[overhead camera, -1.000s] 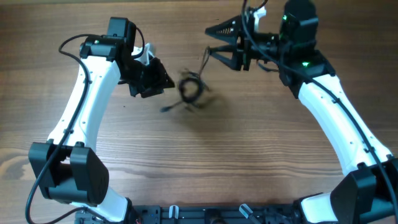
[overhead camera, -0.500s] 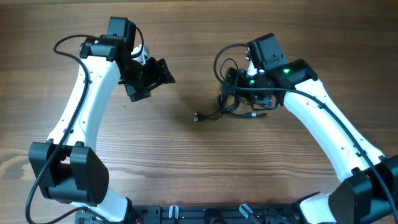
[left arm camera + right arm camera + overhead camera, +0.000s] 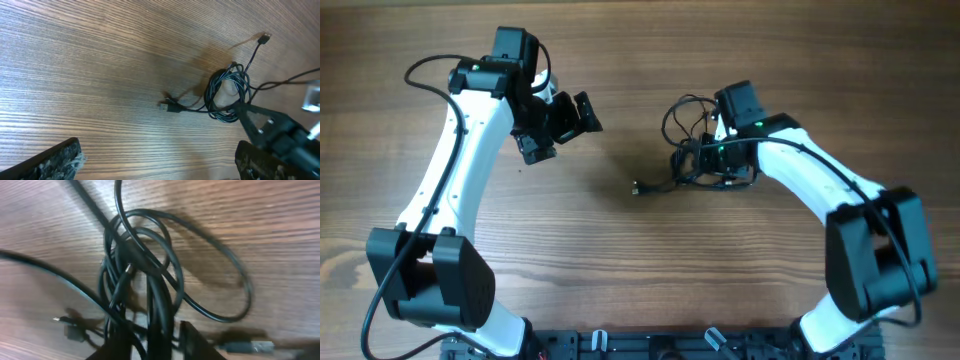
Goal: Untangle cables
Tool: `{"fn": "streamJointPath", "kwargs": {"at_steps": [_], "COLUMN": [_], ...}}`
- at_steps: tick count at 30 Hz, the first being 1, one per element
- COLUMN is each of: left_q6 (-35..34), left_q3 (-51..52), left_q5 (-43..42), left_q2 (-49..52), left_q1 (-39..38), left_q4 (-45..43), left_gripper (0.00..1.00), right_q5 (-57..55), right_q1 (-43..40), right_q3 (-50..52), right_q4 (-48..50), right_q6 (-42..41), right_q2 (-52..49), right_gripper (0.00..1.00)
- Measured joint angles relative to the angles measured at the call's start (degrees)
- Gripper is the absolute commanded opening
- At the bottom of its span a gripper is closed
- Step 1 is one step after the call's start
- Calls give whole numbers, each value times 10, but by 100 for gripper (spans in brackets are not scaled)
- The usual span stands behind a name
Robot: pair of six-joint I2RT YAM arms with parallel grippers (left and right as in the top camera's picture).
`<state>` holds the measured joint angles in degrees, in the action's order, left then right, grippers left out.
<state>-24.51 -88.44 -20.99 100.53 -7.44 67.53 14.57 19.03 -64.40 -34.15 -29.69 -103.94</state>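
cables (image 3: 156, 305) lie bunched on the wooden table (image 3: 620, 260). right gripper (image 3: 156, 342) pinches the bunch; left gripper (image 3: 563, 130) hangs spread, well apart.

A wooden table (image 3: 640, 260) fills every view, its boards a warm mid-brown with fine, close grain. Seen from overhead, the grain runs parallel to the black rail (image 3: 650, 345) along the table's near edge. Up and to the left of that rail, a darker swirl of grain (image 3: 340, 268) marks the surface. Farther from the rail the wood looks uniform. The light is soft and even, leaving a pale sheen on the wood.
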Motion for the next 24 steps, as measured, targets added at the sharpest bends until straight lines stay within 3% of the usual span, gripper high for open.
{"fn": "streamJointPath", "kwargs": {"at_steps": [6,14,15,17,24], "left_q6": [0,2,16,34,69], "left_q3": [0,0,0,0,0], "left_q5": [0,-34,-72,-110,-180], "left_q2": [0,0,0,0,0], "left_q1": [0,0,0,0,0], "left_q4": [1,2,2,2,15], "left_gripper": [100,100,98,77,62], "right_q5": [27,265,289,321,408], "right_q1": [0,7,7,7,7], "right_q3": [-6,-78,-85,-86,-86], "right_q4": [-3,-8,2,8,40], "right_q6": [-4,19,18,12,8], "right_q2": [-15,54,68,71,71], "right_gripper": [4,4,4,4,4]}}
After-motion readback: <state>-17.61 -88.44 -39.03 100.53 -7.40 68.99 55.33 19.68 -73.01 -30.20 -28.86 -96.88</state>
